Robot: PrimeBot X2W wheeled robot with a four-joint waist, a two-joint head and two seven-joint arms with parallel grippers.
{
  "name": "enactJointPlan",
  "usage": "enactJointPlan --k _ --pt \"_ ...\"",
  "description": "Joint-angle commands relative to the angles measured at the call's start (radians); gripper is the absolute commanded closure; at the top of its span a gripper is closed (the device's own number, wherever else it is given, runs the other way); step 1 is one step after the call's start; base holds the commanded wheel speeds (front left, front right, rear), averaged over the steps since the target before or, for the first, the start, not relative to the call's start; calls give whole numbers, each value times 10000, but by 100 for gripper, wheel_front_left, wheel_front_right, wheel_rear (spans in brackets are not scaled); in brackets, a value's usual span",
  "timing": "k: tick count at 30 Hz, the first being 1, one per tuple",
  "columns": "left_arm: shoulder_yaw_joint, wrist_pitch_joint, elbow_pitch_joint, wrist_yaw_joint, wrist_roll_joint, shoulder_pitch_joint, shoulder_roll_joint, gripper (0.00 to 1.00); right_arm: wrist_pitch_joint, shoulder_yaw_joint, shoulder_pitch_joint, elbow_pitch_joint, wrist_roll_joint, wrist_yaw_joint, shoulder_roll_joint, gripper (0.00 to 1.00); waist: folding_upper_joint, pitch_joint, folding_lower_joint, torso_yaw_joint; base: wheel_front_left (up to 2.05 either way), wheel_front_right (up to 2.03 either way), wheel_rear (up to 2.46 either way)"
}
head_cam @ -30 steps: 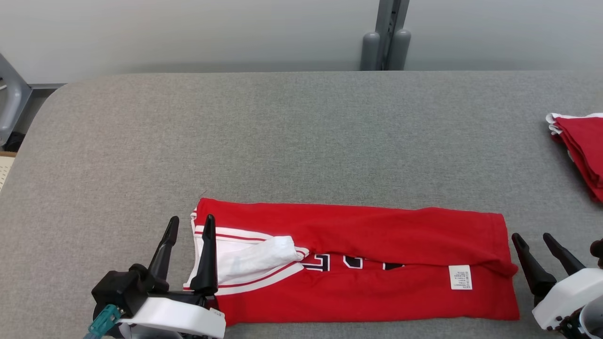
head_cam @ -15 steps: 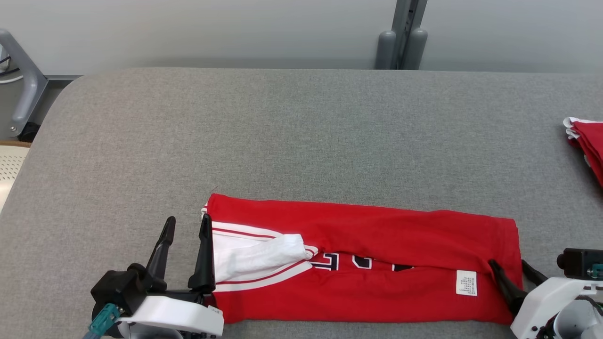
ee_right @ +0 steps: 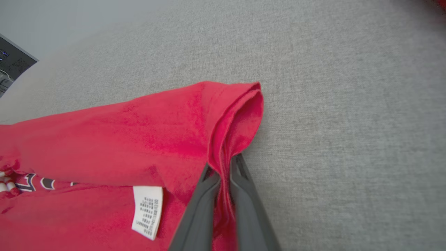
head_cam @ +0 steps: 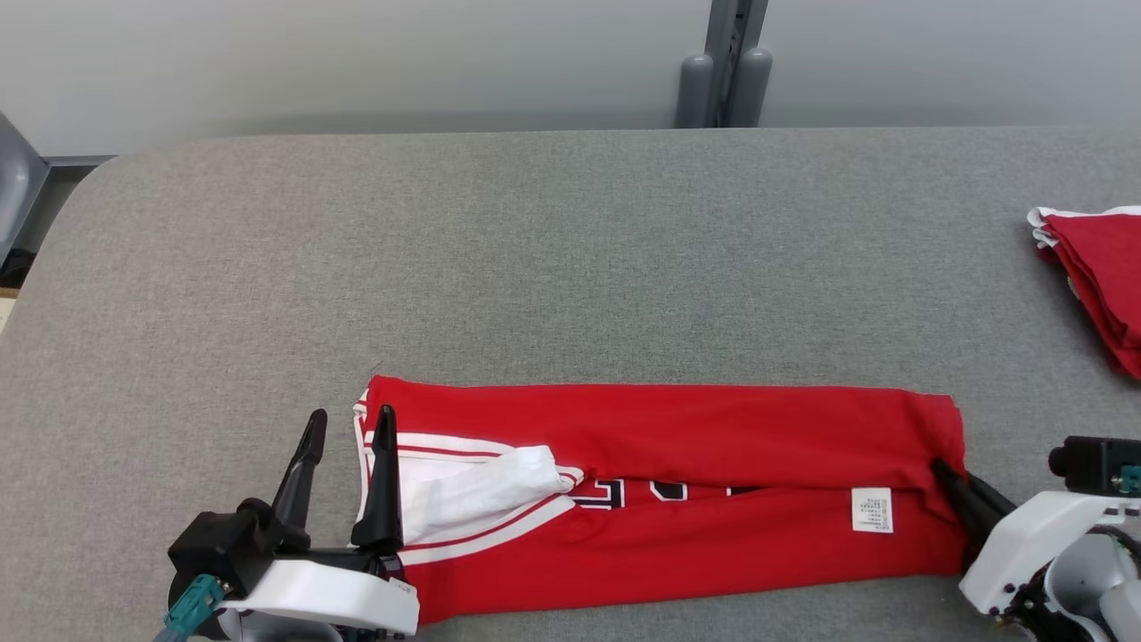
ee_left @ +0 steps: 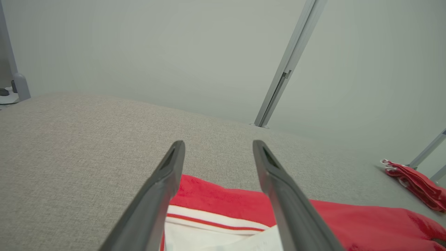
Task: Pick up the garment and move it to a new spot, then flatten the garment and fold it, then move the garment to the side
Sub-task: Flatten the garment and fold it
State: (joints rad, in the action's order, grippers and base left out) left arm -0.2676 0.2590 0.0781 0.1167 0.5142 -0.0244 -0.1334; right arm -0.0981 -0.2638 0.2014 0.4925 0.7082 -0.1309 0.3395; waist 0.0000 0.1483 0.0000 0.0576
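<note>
A red garment [head_cam: 677,437] with white trim and dark lettering lies folded into a long strip across the near part of the grey table [head_cam: 553,259]. A white care label [head_cam: 871,510] shows near its right end. My right gripper [head_cam: 954,477] is shut on the garment's right edge; in the right wrist view the red cloth [ee_right: 139,139] is pinched between the two fingers [ee_right: 240,181]. My left gripper [head_cam: 349,417] stands open at the garment's left end, its right finger over the white trim [ee_left: 216,219], holding nothing.
A stack of folded red garments [head_cam: 1101,276] lies at the table's right edge, also seen far off as red garments [ee_left: 414,183] in the left wrist view. A grey post [head_cam: 724,62] stands behind the table. Bare grey table stretches beyond the garment.
My right gripper moved in from beside the garment's right end and shut on its edge. The head camera swung. The left gripper stayed open in place.
</note>
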Motion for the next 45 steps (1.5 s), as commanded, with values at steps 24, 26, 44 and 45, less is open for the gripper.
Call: enactJointPlan --k 24,26,44,45 --pt "-238 -182 200 77 -25 109 -158 0 -1555 200 -816 -3980 2160 -1 1589 100 0 -497 0 -737 0 0 0" --pt "-279 -181 211 71 -18 114 -162 0 -1695 70 -873 -4413 2291 -1 1535 100 0 -541 0 -697 0 0 0" --pt "-482 -179 244 28 34 -56 -111 0 -2938 -1571 -55 -5547 2796 -1 -756 100 0 -583 0 -178 0 0 0" --pt "-492 -171 255 20 39 -87 -102 0 -2925 -1746 71 -5447 2716 -1 -920 100 0 -574 0 -154 0 0 0"
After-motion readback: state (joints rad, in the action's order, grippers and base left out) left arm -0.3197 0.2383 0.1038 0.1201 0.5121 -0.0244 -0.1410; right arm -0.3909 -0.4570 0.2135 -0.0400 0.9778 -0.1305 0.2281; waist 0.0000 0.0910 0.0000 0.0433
